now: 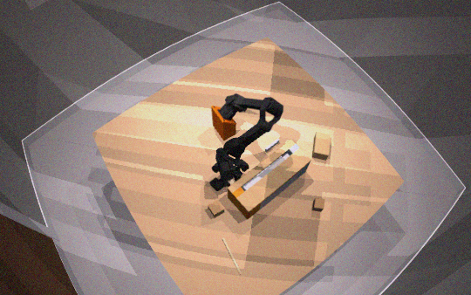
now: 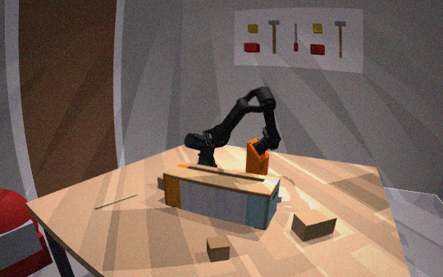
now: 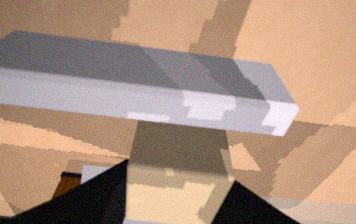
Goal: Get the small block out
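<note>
My gripper (image 1: pixel 216 183) (image 2: pixel 206 157) (image 3: pixel 171 173) is down at the table behind the long box (image 1: pixel 279 183) (image 2: pixel 221 201), near its orange end (image 1: pixel 237 198) (image 2: pixel 172 192). In the wrist view a small tan block (image 3: pixel 170 197) sits between the two dark fingers, touching both, and the gripper is shut on it. The gripper hides this block in the top and exterior views. A pale grey bar (image 3: pixel 125 85) lies across the table just beyond the block.
Another small block (image 1: pixel 215 209) (image 2: pixel 161 182) lies on the table off the box's orange end. A larger block (image 1: pixel 322 145) (image 2: pixel 313 224) and a small one (image 1: pixel 318 203) (image 2: pixel 217 247) lie across the box. A thin stick (image 1: pixel 231 255) (image 2: pixel 116 202) lies toward the table edge. The arm's orange base (image 1: pixel 224 124) (image 2: pixel 256 157) stands behind.
</note>
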`<state>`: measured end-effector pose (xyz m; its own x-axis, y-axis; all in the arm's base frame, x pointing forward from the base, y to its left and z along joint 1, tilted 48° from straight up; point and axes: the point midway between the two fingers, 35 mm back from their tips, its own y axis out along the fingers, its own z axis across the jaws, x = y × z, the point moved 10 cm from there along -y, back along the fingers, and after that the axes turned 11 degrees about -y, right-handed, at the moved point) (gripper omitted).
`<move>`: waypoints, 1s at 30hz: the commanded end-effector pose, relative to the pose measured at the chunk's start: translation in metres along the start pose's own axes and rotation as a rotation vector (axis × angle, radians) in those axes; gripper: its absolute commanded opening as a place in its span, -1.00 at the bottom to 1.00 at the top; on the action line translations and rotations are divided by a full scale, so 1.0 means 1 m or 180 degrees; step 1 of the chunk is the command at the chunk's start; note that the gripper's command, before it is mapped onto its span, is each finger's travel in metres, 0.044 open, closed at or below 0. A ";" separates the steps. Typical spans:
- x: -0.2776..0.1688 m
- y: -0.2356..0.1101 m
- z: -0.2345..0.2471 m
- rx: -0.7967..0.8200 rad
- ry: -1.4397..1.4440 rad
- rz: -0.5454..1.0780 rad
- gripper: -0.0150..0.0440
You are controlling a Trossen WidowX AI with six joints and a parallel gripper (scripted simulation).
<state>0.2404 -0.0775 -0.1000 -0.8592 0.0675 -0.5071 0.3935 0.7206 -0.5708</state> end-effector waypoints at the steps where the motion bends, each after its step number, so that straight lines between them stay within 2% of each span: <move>1: 0.000 0.000 0.000 -0.0004 0.0010 0.0002 -0.39; 2: -0.001 -0.002 0.000 -0.0002 0.0009 0.0001 -0.48; 3: -0.003 -0.005 0.001 0.0001 0.0008 -0.0001 -0.49; 15: -0.024 -0.054 0.006 0.0012 -0.0004 -0.0005 -0.49; 19: -0.025 -0.058 0.006 0.0016 0.0006 -0.0004 -0.49; 30: -0.033 -0.104 -0.007 0.0388 0.0688 -0.0009 -0.49</move>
<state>0.2323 -0.1435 -0.0302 -0.8948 0.1725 -0.4118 0.4159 0.6573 -0.6284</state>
